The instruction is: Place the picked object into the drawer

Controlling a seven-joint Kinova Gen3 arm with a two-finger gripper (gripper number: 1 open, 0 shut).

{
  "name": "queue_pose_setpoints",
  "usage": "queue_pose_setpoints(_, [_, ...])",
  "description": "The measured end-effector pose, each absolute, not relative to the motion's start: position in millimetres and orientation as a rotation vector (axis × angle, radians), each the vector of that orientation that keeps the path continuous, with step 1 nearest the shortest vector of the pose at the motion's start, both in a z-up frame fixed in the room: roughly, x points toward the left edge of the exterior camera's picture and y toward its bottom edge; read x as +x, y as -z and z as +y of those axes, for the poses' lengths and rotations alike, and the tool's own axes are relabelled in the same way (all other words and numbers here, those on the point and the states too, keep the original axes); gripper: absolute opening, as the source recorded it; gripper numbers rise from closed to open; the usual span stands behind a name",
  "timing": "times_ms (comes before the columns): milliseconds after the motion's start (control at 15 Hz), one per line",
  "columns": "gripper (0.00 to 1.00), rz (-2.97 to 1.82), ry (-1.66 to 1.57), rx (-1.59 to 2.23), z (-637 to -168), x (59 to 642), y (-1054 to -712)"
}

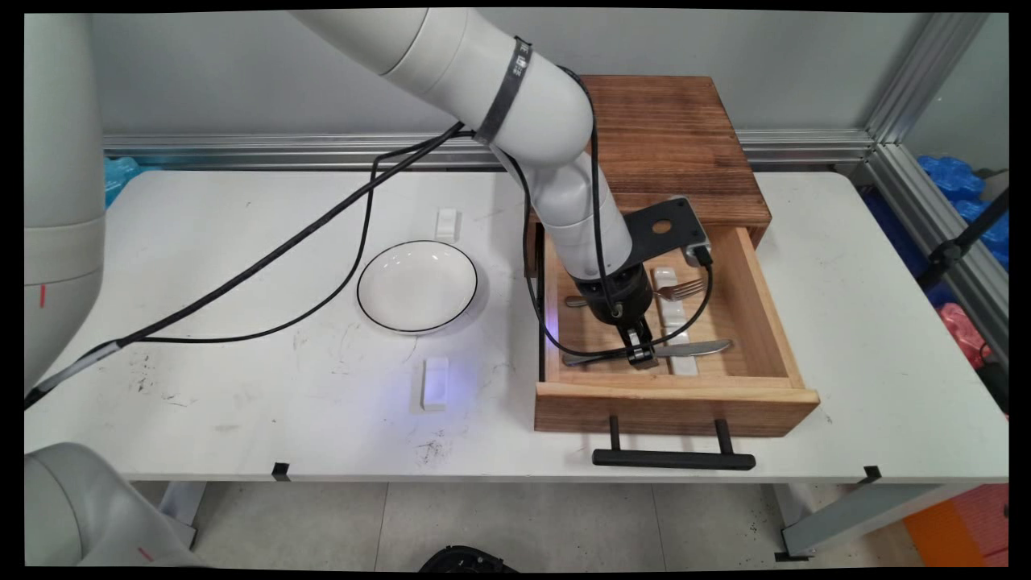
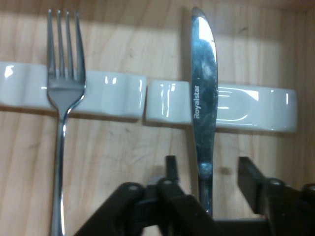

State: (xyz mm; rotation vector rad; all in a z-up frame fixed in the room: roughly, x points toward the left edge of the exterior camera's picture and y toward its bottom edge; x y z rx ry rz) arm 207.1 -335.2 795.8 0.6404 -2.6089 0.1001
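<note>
- Your gripper is down inside the open drawer, with its fingers spread to either side of the knife. One finger stands on one side of the handle and the other on the far side, with a gap showing at each, so nothing is pinched yet.
- The knife lies flat on the drawer floor, toward the drawer's front. Its blade crosses a white ceramic rest, which props it slightly off the wood; that lift likely leaves room for fingers to get under the edges.
- You will see a fork further back in the drawer, lying parallel to the knife. Its neck sits on a second white rest that butts end to end with the first.
- The drawer is pulled well out of its dark wooden box, its black handle reaching toward the table's near edge, which is what gives the arm room to come straight down.
- Left of the drawer on the table stands an empty white plate with a dark rim. Two more white rests flank it: one behind it, the other in front, nearer the drawer's front corner.
</note>
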Motion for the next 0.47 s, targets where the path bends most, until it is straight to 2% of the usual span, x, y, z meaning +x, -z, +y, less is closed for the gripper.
queue_pose_setpoints(467, [1.0,-2.596,-0.105,0.617,-336.7,205.0,-798.8])
